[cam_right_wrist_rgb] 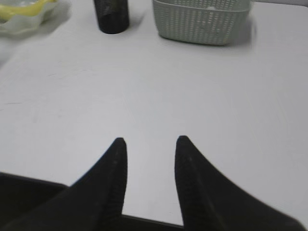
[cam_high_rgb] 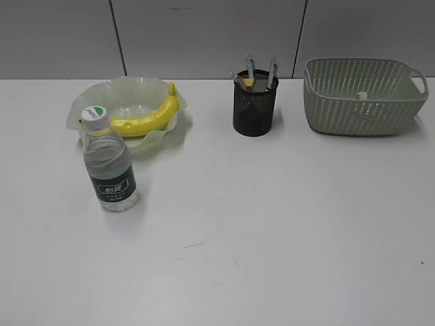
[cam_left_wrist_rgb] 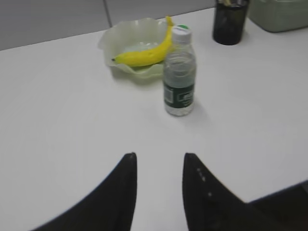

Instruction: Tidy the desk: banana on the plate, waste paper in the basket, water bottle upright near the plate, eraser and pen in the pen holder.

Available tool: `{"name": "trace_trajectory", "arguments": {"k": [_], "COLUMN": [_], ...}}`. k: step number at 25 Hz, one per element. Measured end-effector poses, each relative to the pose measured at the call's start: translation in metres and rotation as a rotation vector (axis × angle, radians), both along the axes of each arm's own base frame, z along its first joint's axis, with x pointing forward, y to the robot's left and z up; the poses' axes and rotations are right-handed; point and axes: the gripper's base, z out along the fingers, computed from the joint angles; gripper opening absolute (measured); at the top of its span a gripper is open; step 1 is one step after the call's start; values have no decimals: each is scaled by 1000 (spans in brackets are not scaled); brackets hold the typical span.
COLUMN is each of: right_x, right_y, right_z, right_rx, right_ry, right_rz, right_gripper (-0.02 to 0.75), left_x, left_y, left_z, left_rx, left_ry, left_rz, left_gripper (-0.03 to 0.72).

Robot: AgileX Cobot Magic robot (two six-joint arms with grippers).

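Smooth yellow curved banana [cam_high_rgb: 151, 120] in ruffled translucent pale-green plate [cam_high_rgb: 88, 102], upper left; clear ribbed plastic water bottle [cam_high_rgb: 110, 163] upright beside it; left gripper [cam_left_wrist_rgb: 159, 161] and right gripper [cam_right_wrist_rgb: 150, 144] part-open, empty.

Behind my workspace stood a pale grey panelled wall [cam_high_rgb: 204, 34], split by thin dark seams, meeting the far edge of the plain white flat tabletop [cam_high_rgb: 272, 238]. Soft, even light cast faint shadows.

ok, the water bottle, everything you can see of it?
The water bottle is clear plastic with a white cap bearing a green mark and a dark-green label with white print. It stands upright on the desk, just in front of the plate, beside its ruffled rim. Neither claw touches it.
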Motion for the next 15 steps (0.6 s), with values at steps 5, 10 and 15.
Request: {"name": "trace_trajectory", "arguments": {"k": [5, 10, 15], "right_x": [0, 0, 0], "right_y": [1, 2, 2], "right_z": [0, 0, 0], "right_rx": [0, 0, 0], "right_ry": [-1, -1, -1], "right_rz": [-213, -244, -244], "right_gripper": [283, 283, 283], "left_x": [-1, -1, -1], "left_y": [-2, -3, -3], "left_z": [0, 0, 0], "left_rx": [0, 0, 0], "left_ry": [0, -1, -2], "left_rz": [248, 293, 294], "left_gripper": [244, 244, 244]}}
